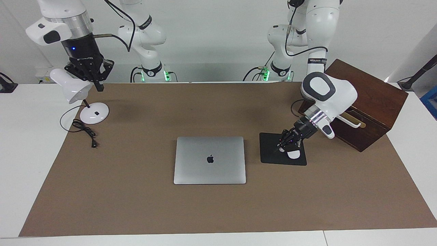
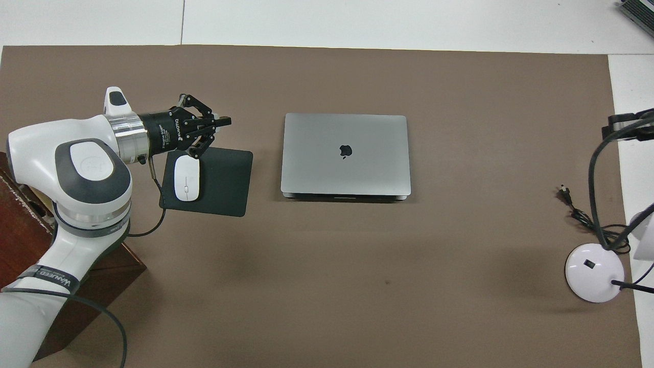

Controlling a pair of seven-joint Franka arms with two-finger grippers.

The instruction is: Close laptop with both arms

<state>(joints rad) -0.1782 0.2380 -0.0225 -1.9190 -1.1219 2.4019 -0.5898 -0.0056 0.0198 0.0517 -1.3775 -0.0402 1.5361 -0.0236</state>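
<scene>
The laptop point(image 1: 210, 160) lies at the middle of the table point(image 1: 30, 143), lid flat down: the closing looks done. Left pincer point(image 1: 280, 147), pressed together, hovers at its 3 o'clock in the facing view; right pincer point(image 1: 99, 88), also pressed together, hangs at 10 o'clock, empty.

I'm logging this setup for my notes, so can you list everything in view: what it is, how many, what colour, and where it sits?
laptop: one, silver-grey, lid shut, middle of the brown mat.
mouse pad: one, black, beside the laptop toward the left arm's end.
mouse: one, white, on the mouse pad.
wooden box: one, dark brown, at the left arm's end.
desk lamp: one, white with a black cord, at the right arm's end.
mat: one, brown, covering the white table.
left pincer: black, shut, low over the mouse pad.
right pincer: black, shut, raised beside the lamp's shade.
</scene>
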